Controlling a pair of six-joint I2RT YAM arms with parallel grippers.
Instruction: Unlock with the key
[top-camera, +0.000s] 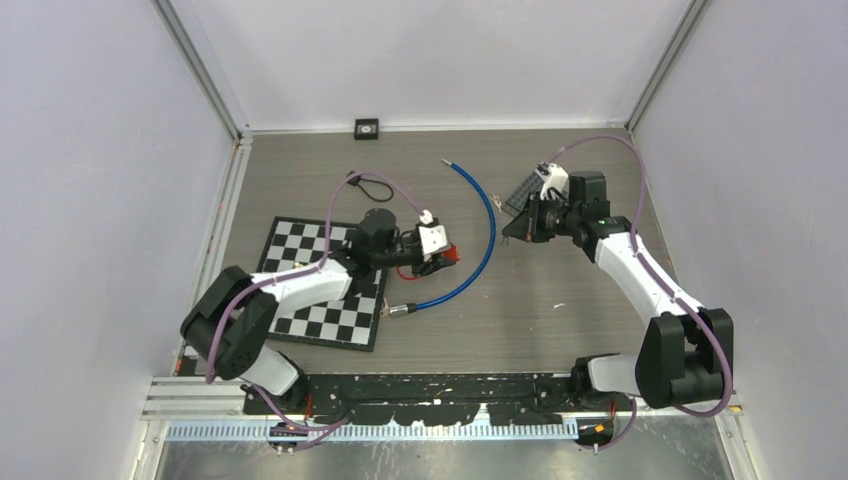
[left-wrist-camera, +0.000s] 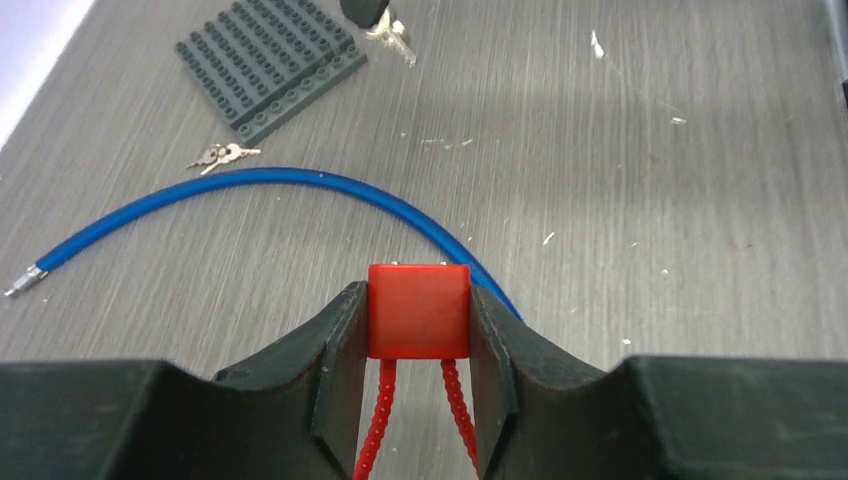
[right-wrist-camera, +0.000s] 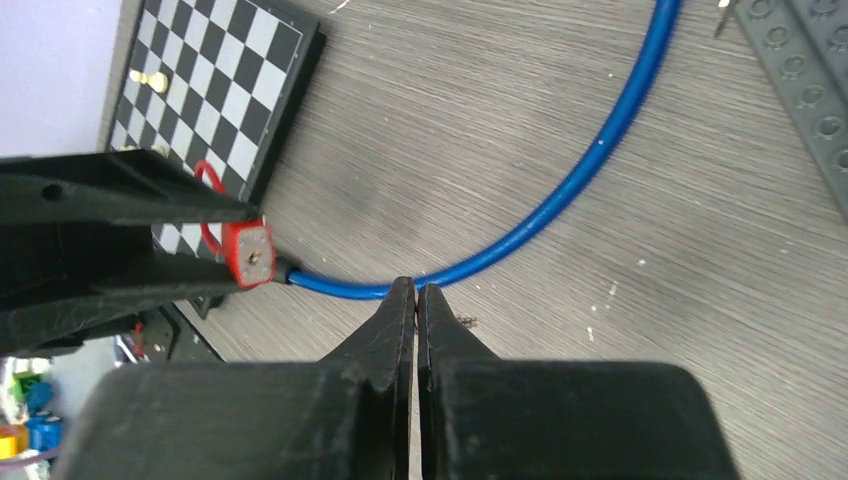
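Observation:
My left gripper is shut on a red padlock with a red cable shackle, held well above the table near the chessboard's right edge. In the right wrist view the padlock shows its keyhole face towards my right gripper. That gripper hovers to the right of the padlock, jaws pressed together. In the left wrist view a pale metal key sticks out under its black tip. The key is hidden in the right wrist view.
A blue cable curves between the two grippers. A pair of spare keys lies beside a grey studded plate. A chessboard lies under the left arm. A small black box sits at the back wall.

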